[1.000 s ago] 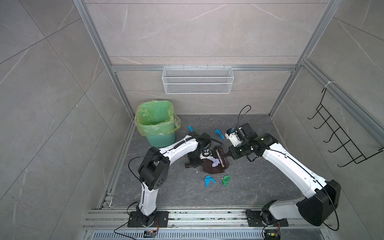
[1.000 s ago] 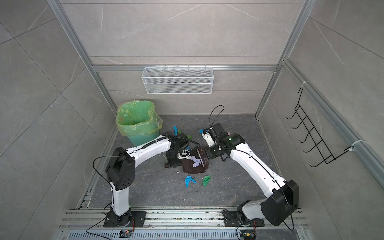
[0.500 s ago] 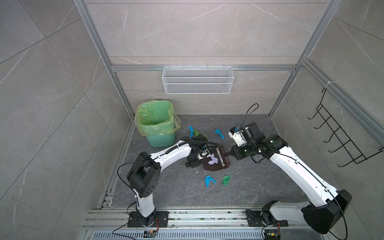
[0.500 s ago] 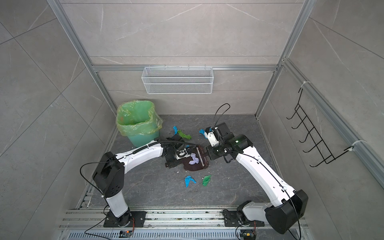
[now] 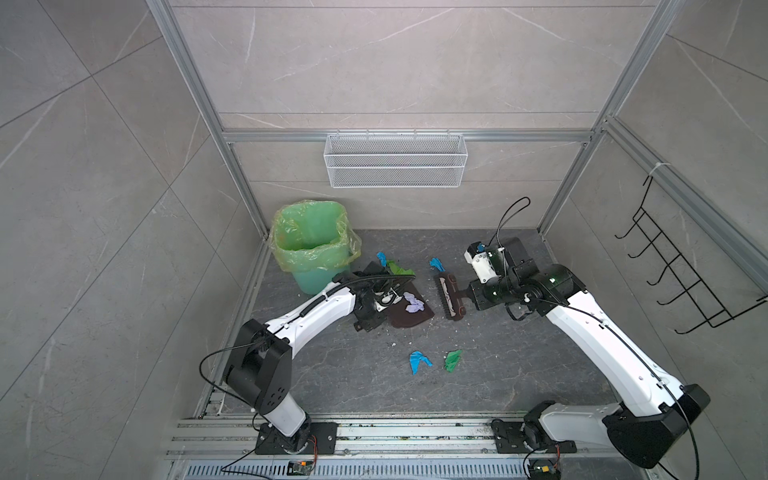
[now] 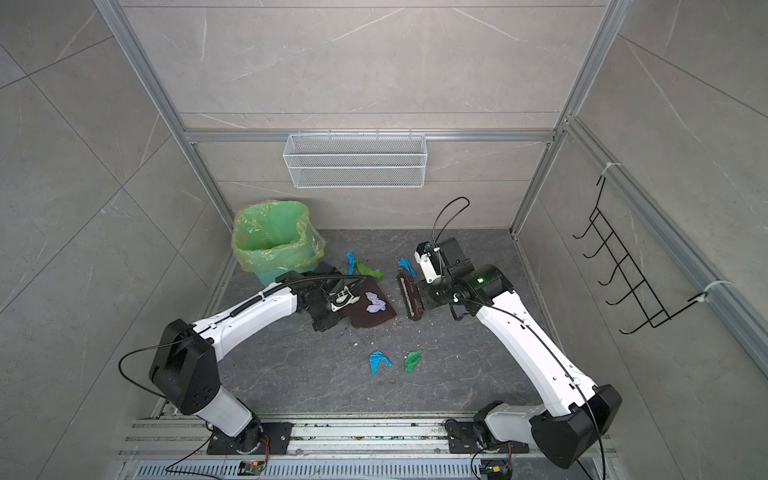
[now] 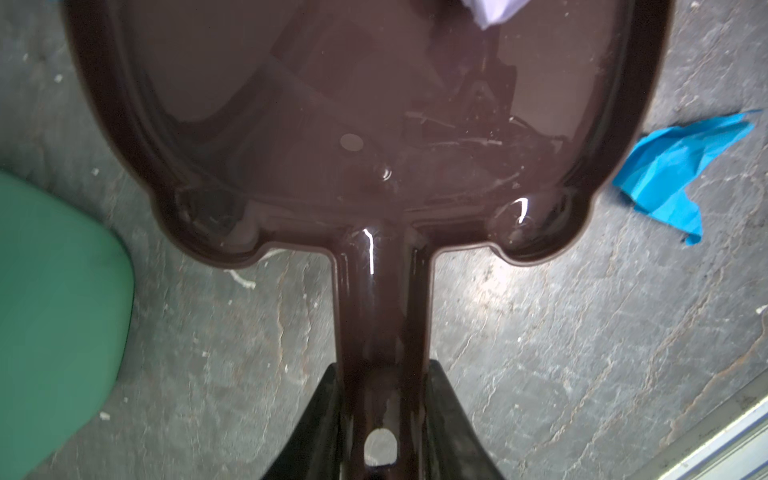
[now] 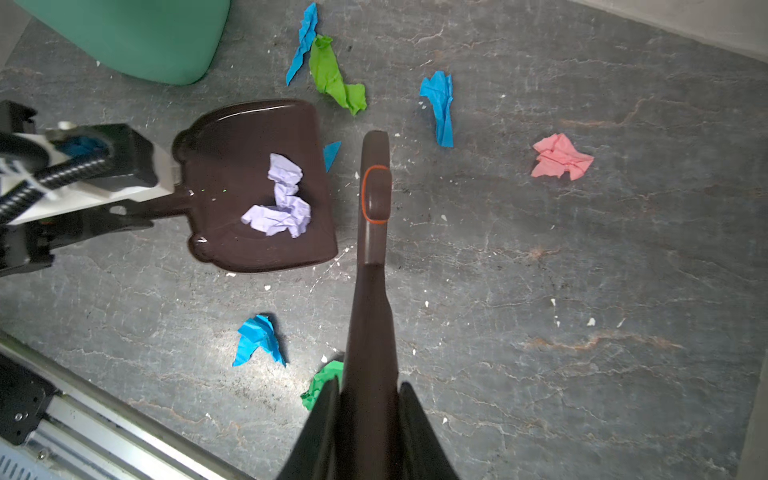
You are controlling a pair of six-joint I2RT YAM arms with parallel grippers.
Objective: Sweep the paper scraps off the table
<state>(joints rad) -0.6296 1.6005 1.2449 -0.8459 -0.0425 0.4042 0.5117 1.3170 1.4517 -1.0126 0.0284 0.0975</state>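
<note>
My left gripper (image 7: 382,370) is shut on the handle of a brown dustpan (image 5: 405,319) held a little above the table (image 5: 478,374). A lavender paper scrap (image 8: 282,199) lies in the pan. My right gripper (image 8: 369,384) is shut on a brown brush (image 5: 449,297), held just right of the pan's open edge, apart from it. Loose paper scraps lie around: blue (image 5: 381,258) and green (image 5: 400,269) beside the bin, blue (image 5: 436,264) behind the brush, blue (image 5: 419,360) and green (image 5: 453,359) nearer the front, and pink (image 8: 561,157) in the right wrist view.
A green bin (image 5: 309,245) lined with a green bag stands at the back left, close behind the left arm. A white wire basket (image 5: 395,166) hangs on the back wall. Aluminium rails (image 5: 374,432) edge the front. Tiny white crumbs dot the table.
The brush has drawn back to the right, off the dustpan, leaving the lavender scrap in the pan. The left arm's elbow has swung left and the pan shifted slightly left.
</note>
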